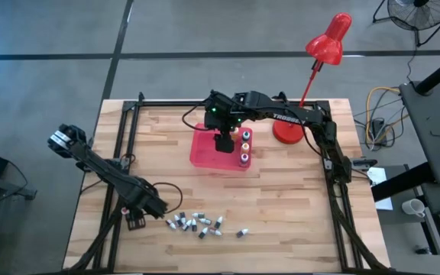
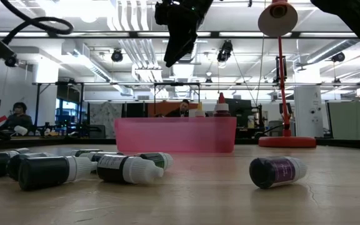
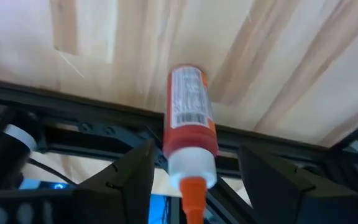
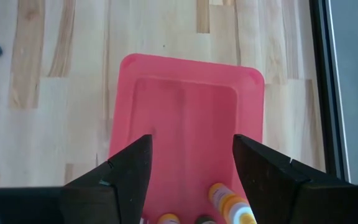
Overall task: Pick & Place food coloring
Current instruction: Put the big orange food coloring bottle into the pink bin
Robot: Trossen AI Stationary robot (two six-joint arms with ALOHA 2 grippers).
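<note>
Wood table point(image 1: 296, 198) w/ red tray point(image 1: 205, 155) at center. Left hand point(image 1: 134, 222), lower left, is spread around an orange bottle point(image 3: 190, 121) & should close slowly on its middle. Right hand point(image 1: 223, 143) hangs spread over the tray. Little bottles point(image 1: 197, 223) lie bottom center.

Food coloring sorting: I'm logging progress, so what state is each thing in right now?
Left gripper: open, astride an orange-capped bottle standing at the table's left front edge.
Right gripper: open, empty, above the red tray.
Red tray: holds at least four upright bottles toward its right side.
Loose vials: lying on their sides on the table's front.
Desk lamp: standing, whether it is lit cannot be told.
</note>
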